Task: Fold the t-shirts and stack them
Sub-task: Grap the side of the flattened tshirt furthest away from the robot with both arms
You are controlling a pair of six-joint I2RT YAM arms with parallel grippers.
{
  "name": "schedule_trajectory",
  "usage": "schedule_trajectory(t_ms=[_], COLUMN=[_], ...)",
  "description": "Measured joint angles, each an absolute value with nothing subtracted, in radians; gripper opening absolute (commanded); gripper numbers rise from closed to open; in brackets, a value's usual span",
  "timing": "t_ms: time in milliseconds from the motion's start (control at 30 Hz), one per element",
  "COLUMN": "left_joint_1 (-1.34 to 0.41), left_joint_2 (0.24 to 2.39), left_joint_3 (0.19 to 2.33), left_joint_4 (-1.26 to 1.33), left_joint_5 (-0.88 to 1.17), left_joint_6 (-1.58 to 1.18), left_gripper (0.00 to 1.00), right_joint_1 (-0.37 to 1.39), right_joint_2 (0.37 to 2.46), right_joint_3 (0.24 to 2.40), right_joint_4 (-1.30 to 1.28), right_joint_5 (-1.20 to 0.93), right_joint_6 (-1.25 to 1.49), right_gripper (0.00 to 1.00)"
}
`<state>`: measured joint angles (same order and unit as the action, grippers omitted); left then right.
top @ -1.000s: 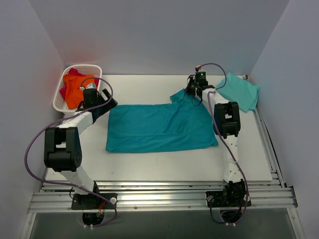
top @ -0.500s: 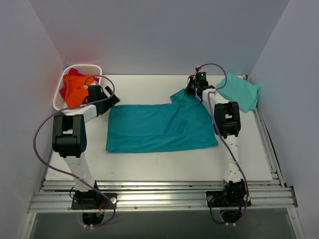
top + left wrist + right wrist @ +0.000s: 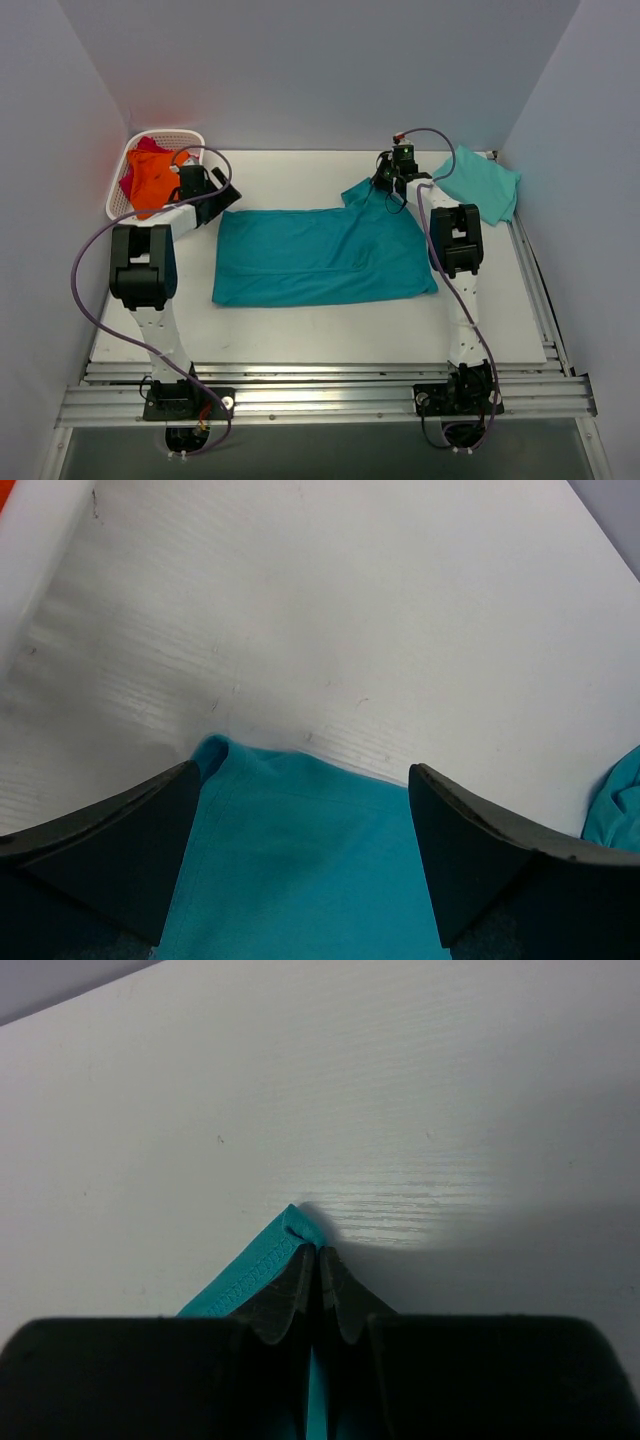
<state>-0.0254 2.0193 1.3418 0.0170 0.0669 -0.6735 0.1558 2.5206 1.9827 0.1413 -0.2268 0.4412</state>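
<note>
— Okay, far left first: what is logged?
— A white plastic lattice basket [image 3: 118, 208] is set at the table's far-left corner. A crumpled orange cloth t-shirt [image 3: 150, 182] is piled in it, and a magenta-red cloth t-shirt [image 3: 146, 146] is seen behind that.
— Left gripper?
— The left gripper [image 3: 222, 198] is found just right of the basket, at the far-left corner of a deep teal short-sleeved cloth t-shirt [image 3: 320, 255]. In the left wrist view the left gripper [image 3: 300, 775] is spread wide, and that corner of the teal t-shirt [image 3: 300, 880] is framed between its fingers [image 3: 120, 850]. Nothing is gripped. Whether the cloth is touched cannot be told.
— Where is the teal one laid?
— It is spread mostly flat as a rough rectangle across the middle of the white table [image 3: 300, 175]. Its far-right corner is bunched up.
— Right gripper?
— The right gripper [image 3: 384, 183] is placed at that bunched corner. In the right wrist view the right gripper [image 3: 320, 1258] is clamped tight, and the stitched teal hem [image 3: 255, 1270] is pinched between its tips.
— Far right?
— A paler mint-green cloth t-shirt [image 3: 480, 183] is laid at the far-right corner, apart from the teal one.
</note>
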Motion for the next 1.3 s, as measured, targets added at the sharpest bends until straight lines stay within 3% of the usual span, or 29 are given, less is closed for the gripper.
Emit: schedule_trajectory(t_ms=[400, 500, 633, 667, 733, 767, 933, 1300], left_joint_1=[-0.057, -0.064, -0.062, -0.062, -0.062, -0.062, -0.062, -0.059], left_joint_2=[2.1, 2.107, 2.112, 2.114, 2.117, 2.12, 2.126, 2.122], left_joint_3=[1.417, 1.417, 1.422, 1.422, 1.422, 1.422, 1.424, 1.427], left_joint_4=[-0.032, -0.038, -0.052, -0.055, -0.064, -0.067, -0.076, -0.085], left_joint_5=[0.039, 0.032, 0.023, 0.021, 0.016, 0.015, 0.012, 0.011], left_joint_6=[-0.669, -0.67, -0.67, -0.671, -0.672, -0.671, -0.671, -0.669], left_gripper=[0.82, 0.74, 0.54, 0.43, 0.34, 0.24, 0.04, 0.02], right_joint_1=[0.147, 0.144, 0.142, 0.142, 0.141, 0.141, 0.138, 0.138], right_joint_2=[2.517, 2.515, 2.515, 2.515, 2.515, 2.515, 2.515, 2.483], right_joint_3=[1.97, 1.965, 1.964, 1.964, 1.964, 1.963, 1.963, 1.913], right_joint_4=[0.158, 0.162, 0.163, 0.163, 0.165, 0.165, 0.167, 0.176], right_joint_5=[-0.239, -0.242, -0.244, -0.244, -0.244, -0.245, -0.245, -0.248], right_joint_6=[0.445, 0.445, 0.445, 0.445, 0.446, 0.447, 0.448, 0.46], right_gripper=[0.0, 0.0, 0.0, 0.0, 0.0, 0.0, 0.0, 0.0])
